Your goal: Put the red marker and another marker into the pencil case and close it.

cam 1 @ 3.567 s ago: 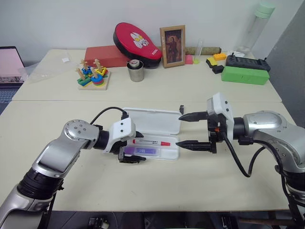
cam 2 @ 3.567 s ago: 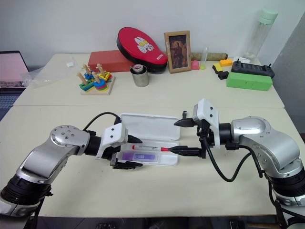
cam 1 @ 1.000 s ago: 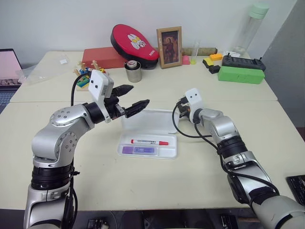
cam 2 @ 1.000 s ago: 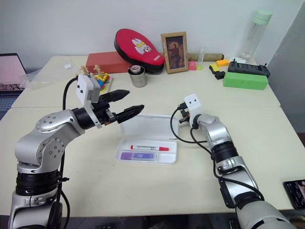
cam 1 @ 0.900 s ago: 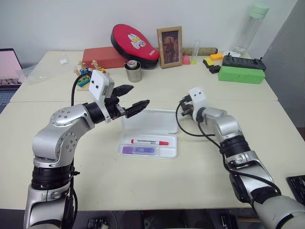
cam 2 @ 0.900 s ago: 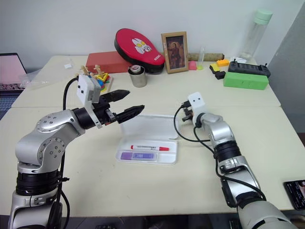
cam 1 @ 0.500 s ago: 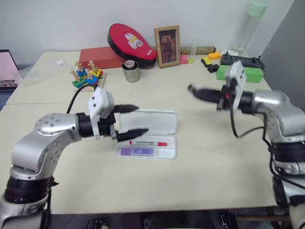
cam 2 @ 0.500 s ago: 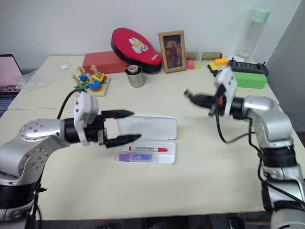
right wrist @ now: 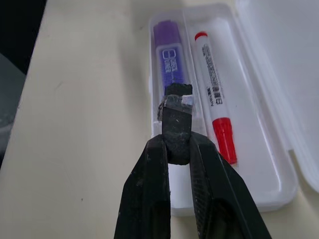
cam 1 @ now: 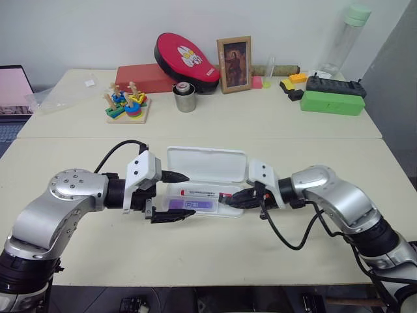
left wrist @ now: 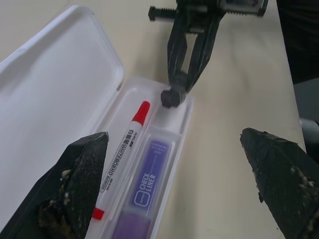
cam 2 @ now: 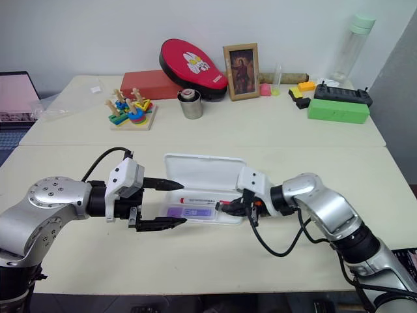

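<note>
From the head camera, the pencil case (cam 1: 207, 179) is lying open on the table (cam 1: 215, 251) with its lid folded back away from the robot. The red marker (cam 1: 203, 193) and the purple marker (cam 1: 191, 205) are resting side by side in the tray. The left gripper (cam 1: 174, 196) is standing wide at the case's left end, empty. The right gripper (cam 1: 232, 199) is reaching in over the tray's right end.

In the left wrist view, the lid (left wrist: 55, 84) is looking like thin, stiff, smooth plastic, probably light and prone to skidding; pushing on its far long edge while steadying the tray seems the safest way to fold it over.

In the right wrist view, the right gripper's fingers (right wrist: 149, 199) are pinching a small black stub (right wrist: 175, 119) just above the purple marker (right wrist: 171, 62). The red marker (right wrist: 212, 94) is lying alongside, untouched.
</note>
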### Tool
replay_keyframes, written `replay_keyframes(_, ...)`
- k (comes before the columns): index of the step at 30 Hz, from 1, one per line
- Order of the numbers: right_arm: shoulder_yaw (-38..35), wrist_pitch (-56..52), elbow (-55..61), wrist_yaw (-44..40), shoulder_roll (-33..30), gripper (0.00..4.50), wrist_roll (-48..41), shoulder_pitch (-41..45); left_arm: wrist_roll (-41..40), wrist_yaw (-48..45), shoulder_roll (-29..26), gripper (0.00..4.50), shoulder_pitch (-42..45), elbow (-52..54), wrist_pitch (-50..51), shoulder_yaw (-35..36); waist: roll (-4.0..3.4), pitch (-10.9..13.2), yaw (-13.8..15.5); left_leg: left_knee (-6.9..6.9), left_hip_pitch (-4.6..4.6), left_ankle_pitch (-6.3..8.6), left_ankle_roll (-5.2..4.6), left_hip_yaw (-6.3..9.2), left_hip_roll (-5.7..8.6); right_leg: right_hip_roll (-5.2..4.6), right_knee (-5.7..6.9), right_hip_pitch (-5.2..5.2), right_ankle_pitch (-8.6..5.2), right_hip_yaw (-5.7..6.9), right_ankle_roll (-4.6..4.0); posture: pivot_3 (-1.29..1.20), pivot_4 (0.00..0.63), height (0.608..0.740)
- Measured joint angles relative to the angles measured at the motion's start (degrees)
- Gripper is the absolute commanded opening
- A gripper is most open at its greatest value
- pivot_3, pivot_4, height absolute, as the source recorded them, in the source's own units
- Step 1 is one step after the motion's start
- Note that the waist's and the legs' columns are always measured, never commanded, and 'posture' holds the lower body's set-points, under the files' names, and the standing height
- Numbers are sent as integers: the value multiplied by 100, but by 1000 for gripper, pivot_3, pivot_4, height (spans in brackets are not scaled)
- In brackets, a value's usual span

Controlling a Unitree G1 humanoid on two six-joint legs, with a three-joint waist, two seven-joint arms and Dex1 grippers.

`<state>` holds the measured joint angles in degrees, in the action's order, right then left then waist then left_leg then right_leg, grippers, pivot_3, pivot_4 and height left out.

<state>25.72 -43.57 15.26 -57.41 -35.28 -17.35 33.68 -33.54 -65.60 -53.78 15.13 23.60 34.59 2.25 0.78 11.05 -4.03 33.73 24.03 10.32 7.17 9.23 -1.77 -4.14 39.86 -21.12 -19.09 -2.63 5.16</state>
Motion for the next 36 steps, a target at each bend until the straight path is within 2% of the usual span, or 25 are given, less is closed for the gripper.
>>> replay_keyframes(5, 165, 115, -240, 8, 21, 234, 285, -1, 4, 23, -1, 4500, 11, 13, 0, 0, 0, 0, 31, 0, 0, 0, 0, 0, 0, 0, 0, -1, 0, 0, 0, 0, 150, 740)
replay_keyframes(7, 176, 176, -278, 3, 35, 918, 333, -1, 4, 46, -1, 4500, 11, 15, 1, 0, 0, 0, 33, 0, 0, 0, 0, 0, 0, 0, 0, 0, 0, 0, 0, 0, 150, 740)
replay_keyframes(19, 124, 280, -314, -239, 41, 3429, 263, 18, 75, 301, 16, 4500, -91, 64, 5, 0, 0, 0, 46, 0, -1, 0, 0, 0, 0, 0, 1, 1, 0, 0, 0, 0, 150, 740)
replay_keyframes(23, -194, 279, -357, -349, 78, 4359, 35, 171, 71, 624, 265, 4500, -87, 64, 32, 29, 0, 0, 53, 0, -1, 0, 0, 1, 0, 0, 0, 1, 0, 1, 0, 0, 150, 740)
replay_keyframes(24, -315, 281, -349, -390, 93, 4456, -36, 246, 69, 685, 282, 4500, -87, 64, 51, 36, 1, 0, 52, 0, -1, 0, 0, 1, 0, 0, 0, 0, 0, 1, 0, 0, 150, 740)
replay_keyframes(28, -1113, 231, -473, -509, 409, 4456, -718, 755, -60, 1254, 548, 4500, -136, 115, 258, 461, 0, 1, 43, 0, -1, 0, 0, 2, 0, 0, 1, 1, 0, 1, 0, 0, 150, 740)
replay_keyframes(31, -1443, 236, -1079, -256, 814, 4456, -846, 1446, -214, 1700, 808, 4500, -210, 186, 375, 867, 0, 1, 9, 0, -4, -1, 0, 3, 0, 0, 7, 2, 1, 3, -1, 0, 150, 740)
replay_keyframes(32, -1497, 243, -1545, -71, 1004, 4175, -788, 1834, -280, 1896, 894, 4500, -301, 232, 437, 1085, 1, 0, -28, -1, -7, -1, 1, 3, -1, 1, 8, 3, 1, 2, -1, 0, 150, 740)
replay_keyframes(34, -1555, 281, -2082, 176, 1156, 4015, -617, 2202, -375, 2113, 958, 4500, -381, 307, 521, 1306, 3, -1, -40, -2, -7, 0, 1, 4, -1, 1, 8, 2, 1, 3, -1, 0, 150, 740)
replay_keyframes(36, -1502, 391, -2998, 564, 1434, 3534, -256, 2630, -465, 2399, 1064, 4500, -438, 342, 586, 1591, 2, -1, -55, -2, -6, 0, 1, 4, -1, 1, 8, 0, 1, 3, -2, 0, 150, 740)
